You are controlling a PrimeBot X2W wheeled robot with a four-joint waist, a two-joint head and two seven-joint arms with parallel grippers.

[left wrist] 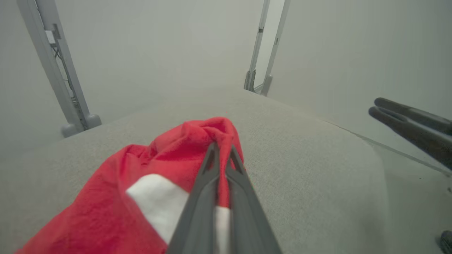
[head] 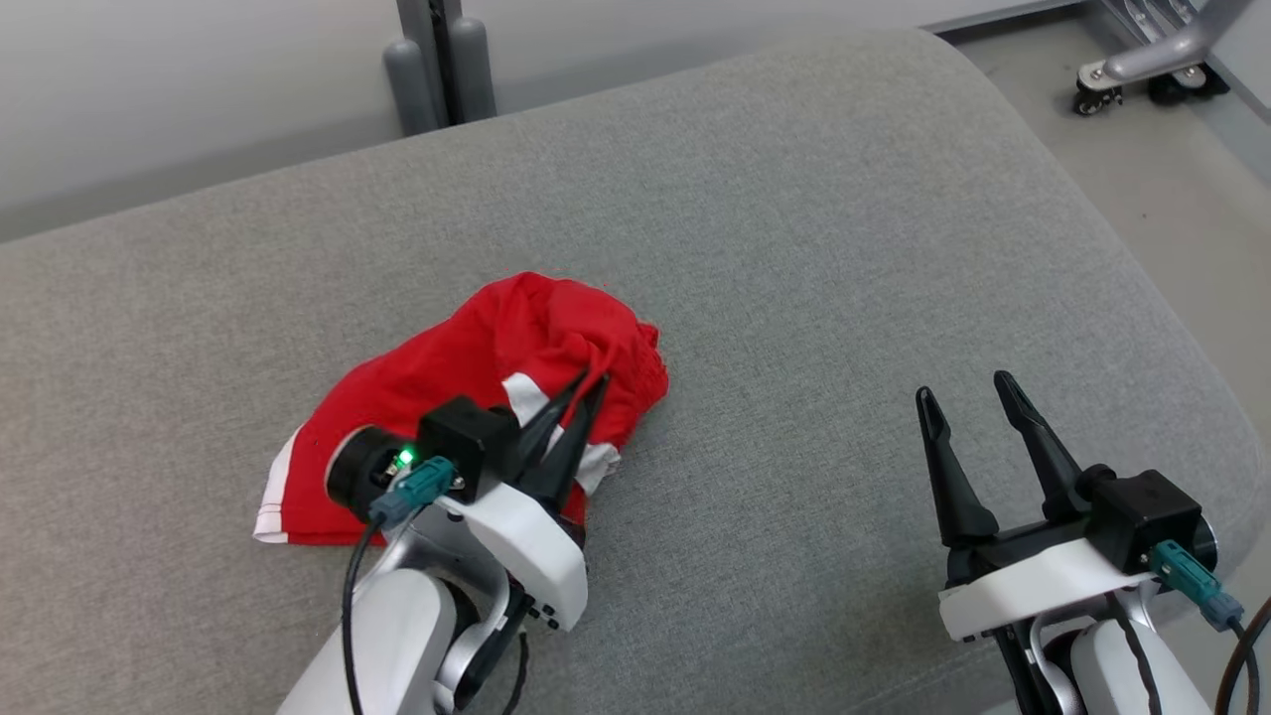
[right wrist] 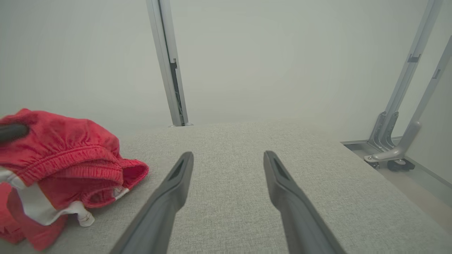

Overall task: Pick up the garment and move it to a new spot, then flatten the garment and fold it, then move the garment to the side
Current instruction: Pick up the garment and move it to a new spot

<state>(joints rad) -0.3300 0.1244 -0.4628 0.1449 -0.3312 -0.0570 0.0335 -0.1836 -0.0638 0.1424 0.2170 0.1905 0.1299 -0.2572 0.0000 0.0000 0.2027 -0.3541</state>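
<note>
Red garment (head: 477, 397) with white trim lies crumpled, lower left of centre, on the grey cushion (head: 814, 238). Left gripper (head: 590, 381): jaws pinched shut on a raised fold at the heap's right edge, likely a hold for lifting it elsewhere. Right gripper (head: 963, 387), lower right: jaws spread wide, empty, well apart from the cloth, probably in reserve for flattening.

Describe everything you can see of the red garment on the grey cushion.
The red soft-cloth garment with white panels and a gathered elastic waistband lies crumpled in a loose heap on the grey woven fabric cushion. The left claw is shut on a raised fold toward its right side; the rest rests on the cushion.
</note>
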